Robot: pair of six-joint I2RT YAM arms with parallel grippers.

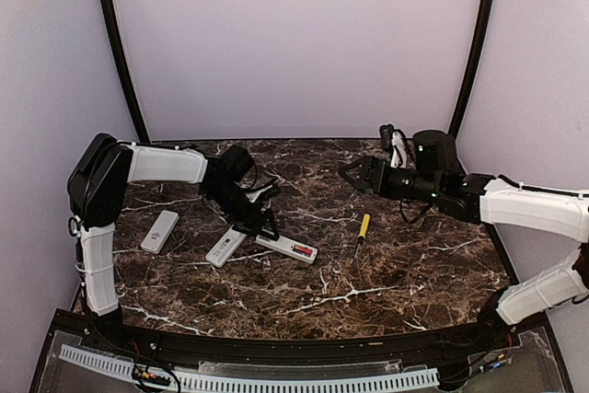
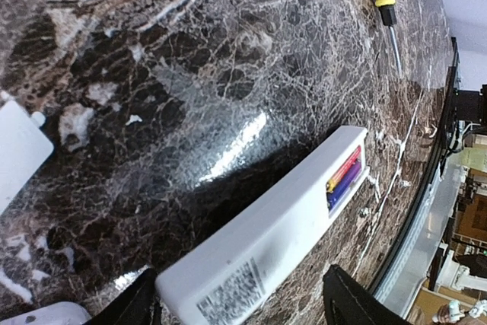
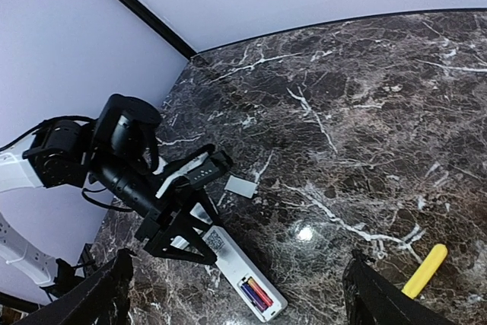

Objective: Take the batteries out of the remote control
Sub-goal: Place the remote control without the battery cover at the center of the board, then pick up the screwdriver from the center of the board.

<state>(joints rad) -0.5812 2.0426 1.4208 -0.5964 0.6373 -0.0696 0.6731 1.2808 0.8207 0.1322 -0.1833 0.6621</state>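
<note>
With the batteries (image 2: pixel 344 176) seated in the open bay of the remote control (image 2: pixel 281 226) on the desk (image 1: pixel 414 264), the left tool (image 2: pixel 240 294) straddles its label end, parted and gripping nothing, the right tool (image 1: pixel 346 172) gapes empty, so extraction seems next, needing the screwdriver to pry a cell loose.

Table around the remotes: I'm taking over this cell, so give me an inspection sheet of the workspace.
Surface: dark veined marble table, glossy.
Job's things: open remote lying flat, batteries in its compartment; yellow-handled screwdriver.
Clutter: two other remotes, small white cover plate.
Grippers: left gripper open, fingers straddling the open remote's end; right gripper open, empty, held above the table.
Cables: black cable loop under the right arm.
Surroundings: pale walls, black corner poles.
</note>
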